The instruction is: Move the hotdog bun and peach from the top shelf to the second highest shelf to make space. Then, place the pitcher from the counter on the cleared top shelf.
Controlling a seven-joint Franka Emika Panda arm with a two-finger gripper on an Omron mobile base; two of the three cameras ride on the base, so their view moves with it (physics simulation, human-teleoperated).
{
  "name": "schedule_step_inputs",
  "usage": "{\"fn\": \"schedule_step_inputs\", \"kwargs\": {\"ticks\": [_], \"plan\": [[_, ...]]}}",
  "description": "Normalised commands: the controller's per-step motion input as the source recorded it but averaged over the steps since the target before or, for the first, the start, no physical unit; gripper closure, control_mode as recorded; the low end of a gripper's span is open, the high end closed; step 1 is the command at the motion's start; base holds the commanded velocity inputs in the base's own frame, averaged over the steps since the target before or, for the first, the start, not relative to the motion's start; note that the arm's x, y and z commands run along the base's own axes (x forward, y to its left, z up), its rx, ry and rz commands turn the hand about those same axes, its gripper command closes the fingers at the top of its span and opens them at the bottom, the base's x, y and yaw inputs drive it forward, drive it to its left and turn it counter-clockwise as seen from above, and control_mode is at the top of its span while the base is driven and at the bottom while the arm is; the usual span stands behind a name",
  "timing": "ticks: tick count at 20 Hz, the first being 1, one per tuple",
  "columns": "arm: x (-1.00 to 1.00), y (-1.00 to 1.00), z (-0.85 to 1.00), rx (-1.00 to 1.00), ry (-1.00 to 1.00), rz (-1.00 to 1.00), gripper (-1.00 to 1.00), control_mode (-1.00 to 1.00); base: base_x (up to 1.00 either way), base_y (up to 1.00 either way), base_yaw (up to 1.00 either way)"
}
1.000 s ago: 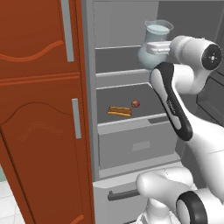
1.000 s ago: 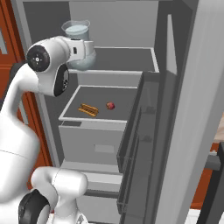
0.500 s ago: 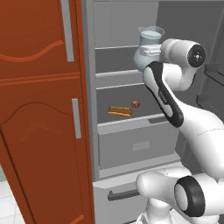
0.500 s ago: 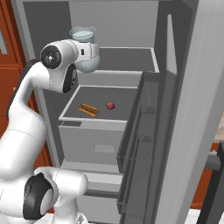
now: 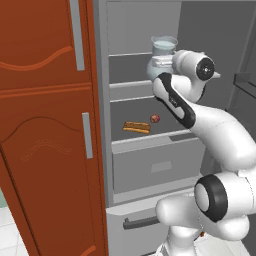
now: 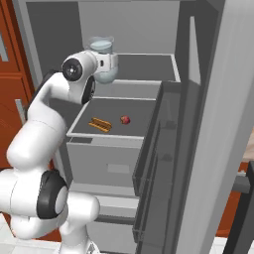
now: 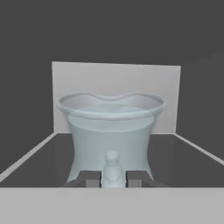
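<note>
One pitcher (image 5: 163, 48) sits upright directly ahead of the gripper (image 7: 113, 179), whose two fingertips (image 7: 92, 179) are closed on the handle at its near side. Pitcher is at the front of the top shelf (image 5: 131, 84), midway between its left and right sides; cannot tell if its base touches the shelf. Hotdog bun (image 5: 136, 127) and peach (image 5: 155, 118) lie on the second highest shelf (image 5: 145, 140) below the top shelf, peach just right of the bun, apart, both well below the gripper.
</note>
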Motion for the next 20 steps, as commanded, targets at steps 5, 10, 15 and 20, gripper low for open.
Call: {"fn": "schedule_step_inputs", "kwargs": {"ticks": [5, 10, 15, 20], "plan": [[0.71, 0.0, 0.0, 0.0, 0.03, 0.0, 1.0, -1.0, 0.0, 0.0, 0.0], [0.7, 0.0, 0.0, 0.0, 0.06, 0.0, 1.0, -1.0, 0.0, 0.0, 0.0], [0.66, 0.0, -0.05, 0.0, 0.02, 0.0, 1.0, -1.0, 0.0, 0.0, 0.0], [0.6, 0.0, -0.31, 0.0, -0.01, 0.0, 1.0, -1.0, 0.0, 0.0, 0.0]]}}
